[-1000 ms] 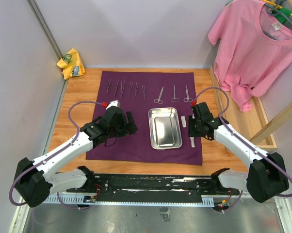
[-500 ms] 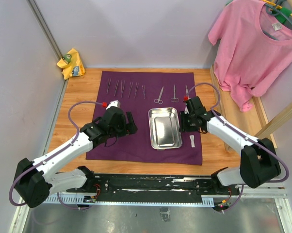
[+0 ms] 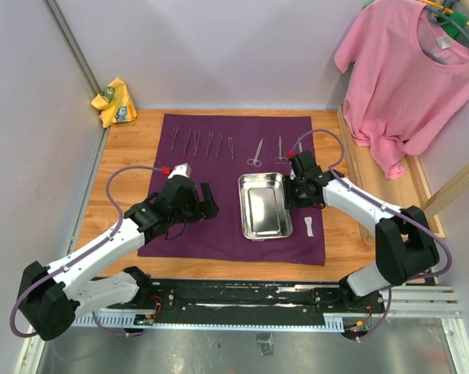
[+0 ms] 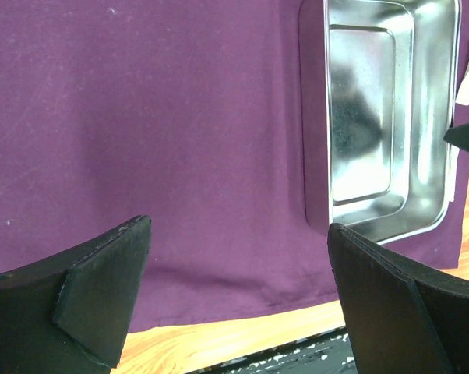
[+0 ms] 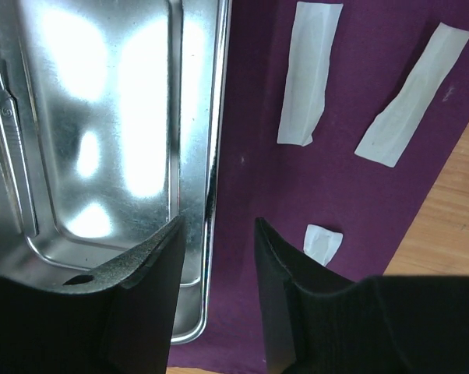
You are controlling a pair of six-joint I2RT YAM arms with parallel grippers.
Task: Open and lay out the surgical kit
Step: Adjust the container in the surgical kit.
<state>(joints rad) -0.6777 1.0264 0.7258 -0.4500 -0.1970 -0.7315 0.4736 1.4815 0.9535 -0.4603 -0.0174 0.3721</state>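
Far left, back corner: yellow rag [image 3: 114, 101] lies off the kit, by the edge of the wood table [image 3: 125, 160].

Left fingers [image 3: 209, 199] hover over the left half of the purple cloth wrap [image 3: 219, 241]. They are spread wide and grip nothing. In the left wrist view both left fingers [image 4: 102, 280] frame bare cloth wrap [image 4: 141, 117]. The steel tray [image 4: 314, 117] sits up and to the right of them, well apart from the tips. A strip of table [image 4: 242, 331] shows below the cloth's near hem.

Along the back of the cloth a row of forceps [image 3: 202, 142] lies side by side. Right of them are three scissors [image 3: 255, 153], just behind the tray. The steel tray [image 3: 243, 210] lies long side front to back, mid-cloth, between the two arms.

Right fingers [image 3: 295, 192] are at the tray's right long rim. In the right wrist view the right fingers [image 5: 145, 288] are partly open with a clear gap. The steel tray [image 5: 216, 117] has its rim running down into that gap, so one finger is over the tray side and the other over the cloth wrap [image 5: 250, 179]. Can't tell if either finger touches the rim; nothing looks clamped. A slim metal tool [image 5: 12, 132] lies inside the tray along its far wall.

Right of the tray, two white gauze strips [image 5: 308, 74] lie flat on the cloth, and a small gauze scrap [image 5: 322, 241] sits just beside the cloth-side finger. The top view shows one gauze strip [image 3: 309, 227] near the cloth's right hem.

Far right: pink T-shirt [image 3: 406, 78] hangs clear of the kit.
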